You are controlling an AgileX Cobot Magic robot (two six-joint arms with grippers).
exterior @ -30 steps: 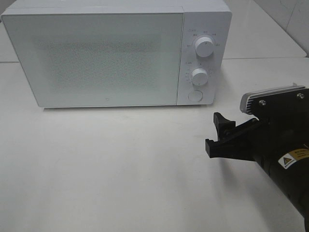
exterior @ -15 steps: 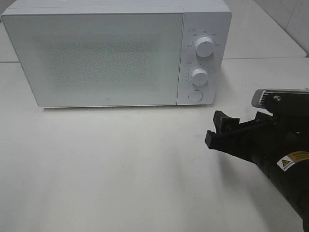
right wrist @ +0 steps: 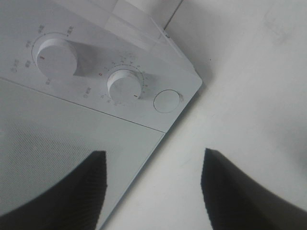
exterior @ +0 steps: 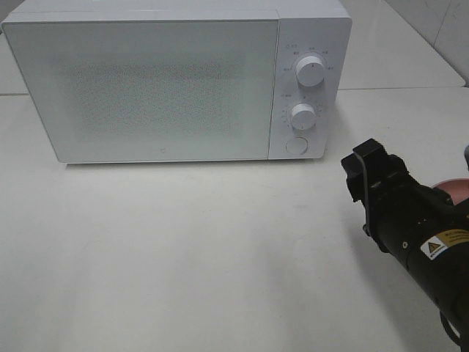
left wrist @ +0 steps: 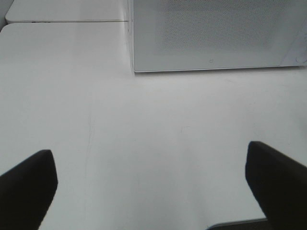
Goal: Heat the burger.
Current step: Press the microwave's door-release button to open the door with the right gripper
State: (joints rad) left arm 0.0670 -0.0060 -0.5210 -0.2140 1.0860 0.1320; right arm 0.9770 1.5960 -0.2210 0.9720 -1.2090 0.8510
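Nearest, well out in front of the microwave door, the left gripper hangs over the bare white table; its two dark fingers are spread wide with nothing between them, so it is open and touches nothing; in front of the microwave's control-panel end, the right gripper sits at the tip of a black arm that bears a yellow warning label; its fingers stand apart, and only the table and the microwave's lower front corner show through the gap, so it too is open and holds nothing; it is clear of the microwave's front and aimed towards the panel; just behind that arm, out past the microwave's panel end, a pink sliver shows, too little of it to name; the burger shows in no view, so where it lies cannot be told; farther on, the microwave stands on the table with its frosted, speckled door shut; on the panel beside the door sit an upper knob, beneath it a lower knob, and lowest a round button; behind the microwave a seam crosses the table top; beyond its panel end stand pale wall tiles.
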